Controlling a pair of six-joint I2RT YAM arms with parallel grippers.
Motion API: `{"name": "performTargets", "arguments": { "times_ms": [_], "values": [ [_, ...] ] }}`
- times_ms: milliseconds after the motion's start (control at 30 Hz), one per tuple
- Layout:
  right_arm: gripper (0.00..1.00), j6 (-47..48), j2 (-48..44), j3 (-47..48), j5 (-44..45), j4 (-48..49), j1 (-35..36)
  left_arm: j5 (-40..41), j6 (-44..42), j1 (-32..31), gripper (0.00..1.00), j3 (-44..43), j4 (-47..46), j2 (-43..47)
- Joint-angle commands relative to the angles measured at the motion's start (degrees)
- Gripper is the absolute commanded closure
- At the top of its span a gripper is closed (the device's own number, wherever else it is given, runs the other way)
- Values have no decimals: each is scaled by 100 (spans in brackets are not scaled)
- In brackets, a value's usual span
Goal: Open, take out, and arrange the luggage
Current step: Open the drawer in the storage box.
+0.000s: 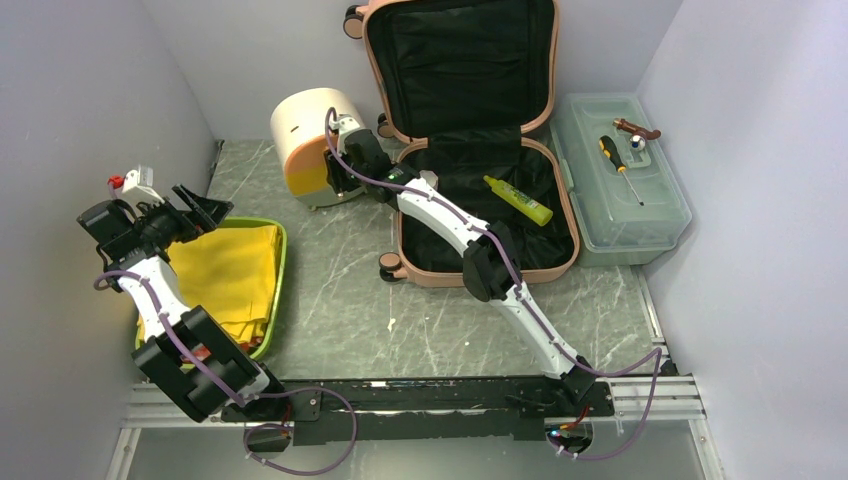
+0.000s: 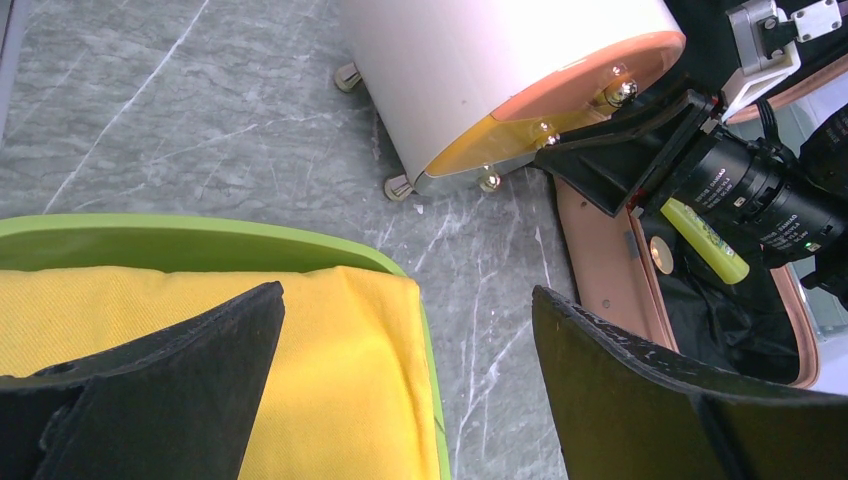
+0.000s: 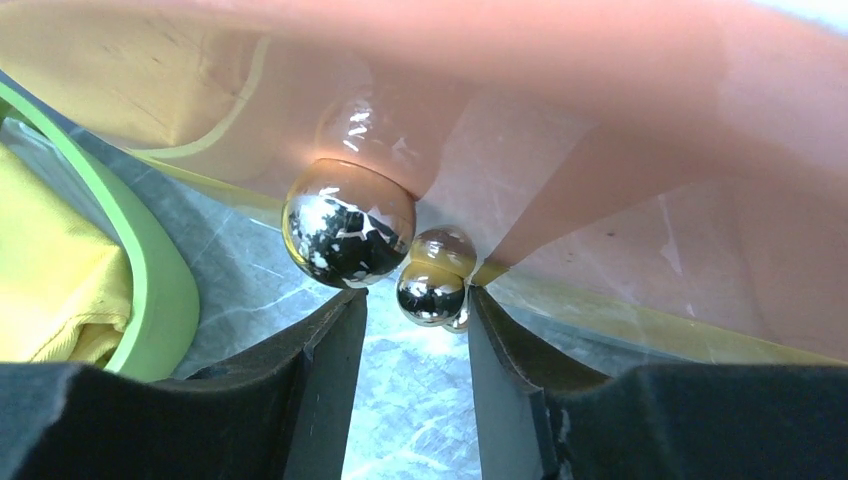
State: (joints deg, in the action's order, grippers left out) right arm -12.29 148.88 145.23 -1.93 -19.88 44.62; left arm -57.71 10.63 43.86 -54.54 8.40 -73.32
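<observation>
Over the grey marbled worktop (image 1: 340, 300), our right tool (image 3: 415, 295) straddles the small chrome knob (image 3: 430, 292) of the cream half-round box (image 1: 305, 125), jaws apart; we'd centre it before squeezing. Meanwhile our left tool (image 2: 408, 292) gapes.

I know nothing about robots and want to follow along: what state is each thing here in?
Salmon-pink hard-shell suitcase: open, lid upright.
Translucent grey-green plastic toolbox: lid closed.
Cream half-round box, orange drawers: drawers look shut.
Left gripper: wide open, empty.
Right gripper: part open, straddling a small chrome knob.
</observation>
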Motion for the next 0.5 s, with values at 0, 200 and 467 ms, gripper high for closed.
{"name": "performTargets", "arguments": {
  "times_ms": [0, 200, 467],
  "values": [
    [57, -55, -122, 211, 238, 392, -41, -142, -38, 44, 1, 18, -146, 99],
    [67, -30, -74, 238, 349, 432, -42, -144, -42, 43, 1, 7, -127, 101],
    [86, 17, -235, 115, 313, 228, -50, -143, -33, 44, 1, 6, -128, 101]
  ]
}}
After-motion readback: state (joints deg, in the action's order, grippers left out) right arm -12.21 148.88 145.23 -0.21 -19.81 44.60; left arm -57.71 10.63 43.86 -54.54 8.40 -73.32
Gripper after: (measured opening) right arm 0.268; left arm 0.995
